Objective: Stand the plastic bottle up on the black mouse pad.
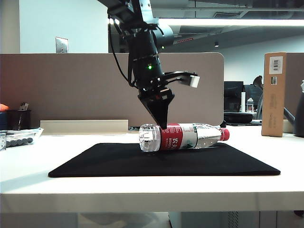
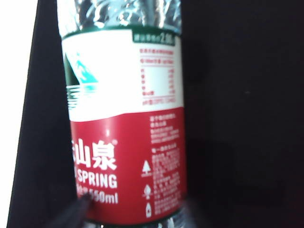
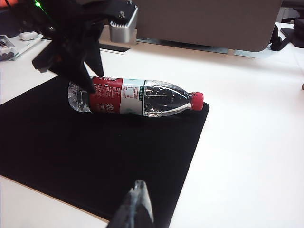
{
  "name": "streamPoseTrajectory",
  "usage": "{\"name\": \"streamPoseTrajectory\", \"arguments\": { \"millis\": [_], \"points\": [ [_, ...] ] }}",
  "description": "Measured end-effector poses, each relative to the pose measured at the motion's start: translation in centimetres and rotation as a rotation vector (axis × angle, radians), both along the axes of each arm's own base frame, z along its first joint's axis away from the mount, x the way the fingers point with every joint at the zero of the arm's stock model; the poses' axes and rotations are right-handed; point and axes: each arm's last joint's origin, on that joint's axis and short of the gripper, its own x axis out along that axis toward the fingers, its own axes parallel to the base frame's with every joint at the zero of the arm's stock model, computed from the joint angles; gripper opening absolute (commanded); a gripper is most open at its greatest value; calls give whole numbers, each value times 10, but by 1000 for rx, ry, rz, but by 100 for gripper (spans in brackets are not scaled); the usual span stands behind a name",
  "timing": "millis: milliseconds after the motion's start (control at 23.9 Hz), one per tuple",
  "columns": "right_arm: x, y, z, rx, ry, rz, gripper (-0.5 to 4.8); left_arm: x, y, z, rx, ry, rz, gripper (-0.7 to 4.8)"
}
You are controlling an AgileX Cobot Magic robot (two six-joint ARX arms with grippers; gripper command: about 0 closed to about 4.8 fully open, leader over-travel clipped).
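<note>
Side-on, exterior view: left gripper (image 1: 161, 124) points down at the plastic bottle (image 1: 183, 137), lying sideways on the black mouse pad (image 1: 95, 164); jaw spacing indiscernible. Left wrist view: bottle label fills frame. Right wrist view: right gripper (image 3: 137, 209), fingers together, hangs above the pad's near edge.

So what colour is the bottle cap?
Red. The cap of the bottle shows best in the right wrist view.
</note>
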Motion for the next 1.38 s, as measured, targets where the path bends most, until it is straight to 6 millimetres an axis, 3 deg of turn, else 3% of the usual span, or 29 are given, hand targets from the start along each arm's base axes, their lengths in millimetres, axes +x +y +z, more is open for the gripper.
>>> {"name": "streamPoseTrajectory", "arguments": {
  "millis": [126, 335, 503, 671, 755, 838, 1006, 1383],
  "points": [
    [0, 0, 0, 0, 0, 0, -5, 5, -1, -13, 14, 18, 4, 314],
    [0, 0, 0, 0, 1, 0, -5, 7, -3, -17, 13, 13, 6, 308],
    [0, 0, 0, 0, 0, 0, -5, 8, -3, -19, 5, 21, 31, 226],
    [0, 0, 0, 0, 0, 0, -5, 8, -3, -20, 11, 39, 43, 221],
    [0, 0, 0, 0, 0, 0, -5, 7, -3, -20, 12, 40, 43, 260],
    [0, 0, 0, 0, 0, 0, -5, 7, -3, -20, 6, 50, 67, 472],
    [0, 0, 0, 0, 1, 0, -5, 0, -1, -45, 76, 189, 106, 479],
    [0, 0, 0, 1, -2, 0, -5, 2, -5, -40, 43, 144, 115, 479]
  ]
}}
